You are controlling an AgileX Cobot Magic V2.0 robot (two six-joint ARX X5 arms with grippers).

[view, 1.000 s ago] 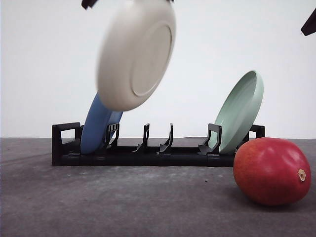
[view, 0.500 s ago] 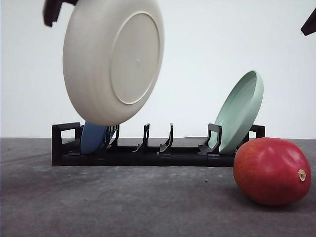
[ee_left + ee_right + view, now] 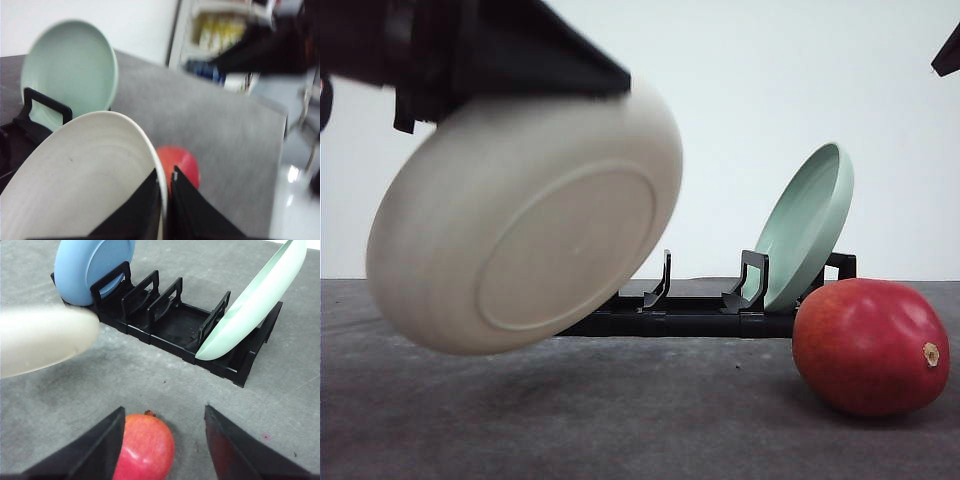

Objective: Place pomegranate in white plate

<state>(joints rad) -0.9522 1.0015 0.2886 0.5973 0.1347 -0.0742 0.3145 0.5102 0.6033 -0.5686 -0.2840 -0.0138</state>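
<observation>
The white plate [image 3: 525, 225] hangs tilted in the air at the left, above the table, underside toward the front camera. My left gripper [image 3: 166, 196] is shut on its rim, and the arm shows as a dark mass [image 3: 470, 50] above it. The pomegranate [image 3: 870, 345] lies on the grey table at the right, tan nub pointing right. It shows past the plate's edge in the left wrist view [image 3: 181, 165]. My right gripper [image 3: 164, 412] is open above the pomegranate [image 3: 145, 447], one finger on each side and clear of it.
A black dish rack [image 3: 690, 320] stands across the table behind the plate. A pale green plate [image 3: 805, 230] leans in its right end and a blue plate [image 3: 90, 265] in its left end. Grey table [image 3: 650, 420] lies in front.
The white plate has come down and toward the front left, tilting flatter, and now covers the rack's left end and the blue plate. The pomegranate and right arm have not moved.
</observation>
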